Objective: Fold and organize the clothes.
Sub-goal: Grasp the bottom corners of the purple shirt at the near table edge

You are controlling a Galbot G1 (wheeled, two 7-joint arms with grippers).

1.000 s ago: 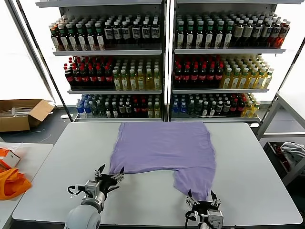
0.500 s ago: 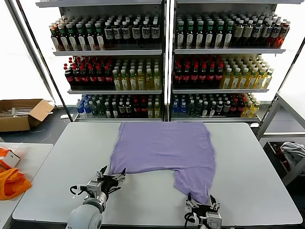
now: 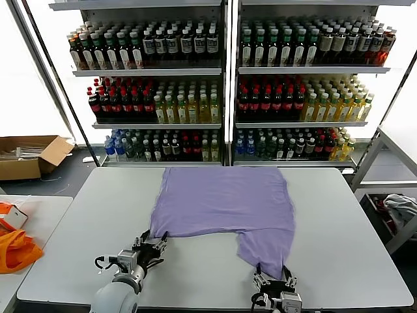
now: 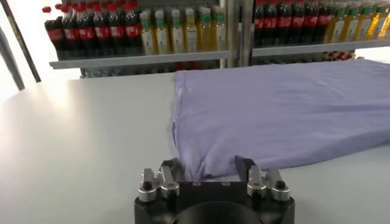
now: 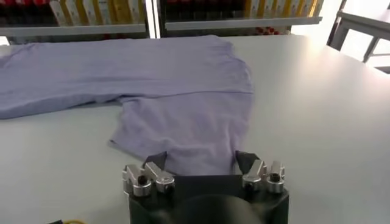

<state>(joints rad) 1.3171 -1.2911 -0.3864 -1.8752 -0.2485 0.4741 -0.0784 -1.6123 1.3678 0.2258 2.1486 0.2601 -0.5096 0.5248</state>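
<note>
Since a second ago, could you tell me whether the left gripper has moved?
Yes. The left gripper has moved down at the near-left corner of the purple T-shirt, which now sits between its open fingers, judged against the table edge.

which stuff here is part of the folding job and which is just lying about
Part of the job:
- lavender T-shirt spread on the table
- left gripper at its near-left corner
- right gripper at its near-right edge

Just lying about:
- orange bag
- cardboard box
- drink bottles on shelves
- grey cloth bundle
</note>
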